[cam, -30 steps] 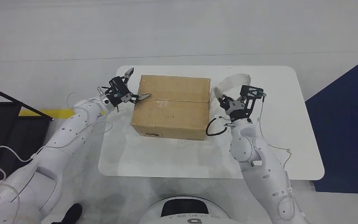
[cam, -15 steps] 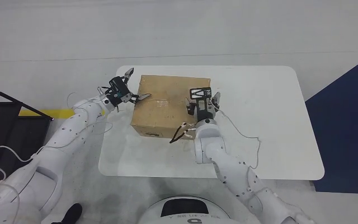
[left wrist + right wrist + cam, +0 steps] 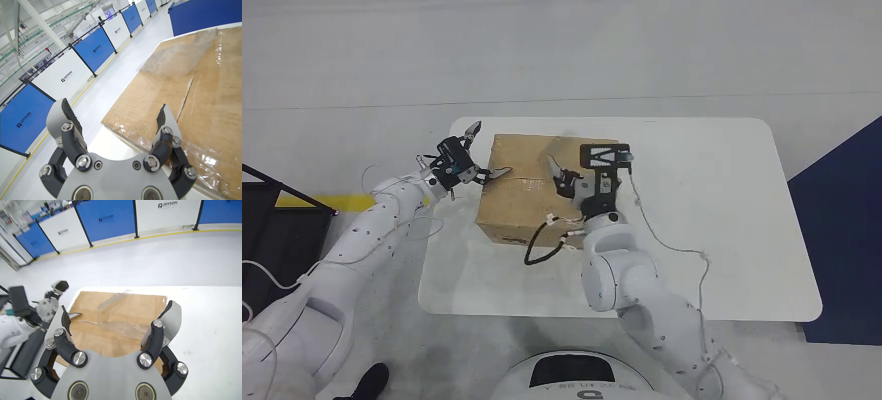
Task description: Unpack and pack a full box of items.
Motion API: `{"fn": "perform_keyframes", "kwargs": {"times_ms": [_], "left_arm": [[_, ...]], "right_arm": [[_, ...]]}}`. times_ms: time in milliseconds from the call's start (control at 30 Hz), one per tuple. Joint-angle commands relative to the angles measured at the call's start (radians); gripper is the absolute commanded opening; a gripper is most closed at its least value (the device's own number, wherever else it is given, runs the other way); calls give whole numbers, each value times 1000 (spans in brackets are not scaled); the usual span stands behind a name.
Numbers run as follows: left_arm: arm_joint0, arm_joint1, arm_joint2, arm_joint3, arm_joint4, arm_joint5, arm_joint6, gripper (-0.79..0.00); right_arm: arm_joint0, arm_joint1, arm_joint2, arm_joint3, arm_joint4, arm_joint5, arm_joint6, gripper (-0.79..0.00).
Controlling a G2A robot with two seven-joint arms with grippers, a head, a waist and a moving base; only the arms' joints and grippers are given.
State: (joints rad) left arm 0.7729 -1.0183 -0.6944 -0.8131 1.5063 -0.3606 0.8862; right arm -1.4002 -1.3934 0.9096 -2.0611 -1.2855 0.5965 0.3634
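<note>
L gripper [image 3: 113, 109]: jaws wide apart, nothing held. One pad tip sits at the end of the box [image 3: 208, 106] top, by the flap seam; can't tell if it touches. The other pad hangs off past that end.

R gripper [image 3: 118, 309]: jaws also wide apart, empty. It hangs above the box top. A loose curl of clear tape [image 3: 117, 317] stands up just ahead of and below it, one end stuck down on the cardboard.

Box: flat on the table [image 3: 722, 220], top up, flaps shut. Long axis runs from L gripper across toward R gripper, and the seam runs the same way. The end by L gripper lies near the table edge.

Risks (my judgement):
- Neither gripper holds the box. Pulling the tape w/ R could lift or drag the whole box, not peel it.
- A drag toward L gripper would push the box at the near table edge.
- Tape is limp and sticky, so it may fold on itself or cling to a pad.
- L pad tip at the seam may snag a flap if I close blind.
</note>
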Motion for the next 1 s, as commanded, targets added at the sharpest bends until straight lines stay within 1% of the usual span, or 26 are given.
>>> {"fn": "perform_keyframes", "kwargs": {"times_ms": [0,100,167,233,267,567,633,667,733,867,967], "left_arm": [[0,0,0,0,0,0,0,0],[0,0,0,0,0,0,0,0],[0,0,0,0,0,0,0,0],[0,0,0,0,0,0,0,0],[0,0,0,0,0,0,0,0],[0,0,0,0,0,0,0,0],[0,0,0,0,0,0,0,0],[0,0,0,0,0,0,0,0],[0,0,0,0,0,0,0,0],[0,0,0,0,0,0,0,0],[0,0,0,0,0,0,0,0]], "right_arm": [[-80,10,92,-63,127,-76,-71,0],[-182,24,244,-87,276,-182,-141,0],[-225,29,321,-92,414,-267,-145,0],[-256,32,385,-75,604,-383,-111,0],[-262,34,408,-68,653,-417,-100,0],[-262,34,408,-68,653,-417,-100,0],[-259,33,412,-42,680,-422,-97,0],[-245,32,425,-8,714,-416,-100,0],[-198,31,433,70,724,-388,-84,0],[-113,25,392,180,728,-324,-45,0],[-67,20,350,217,740,-300,4,0]]}}
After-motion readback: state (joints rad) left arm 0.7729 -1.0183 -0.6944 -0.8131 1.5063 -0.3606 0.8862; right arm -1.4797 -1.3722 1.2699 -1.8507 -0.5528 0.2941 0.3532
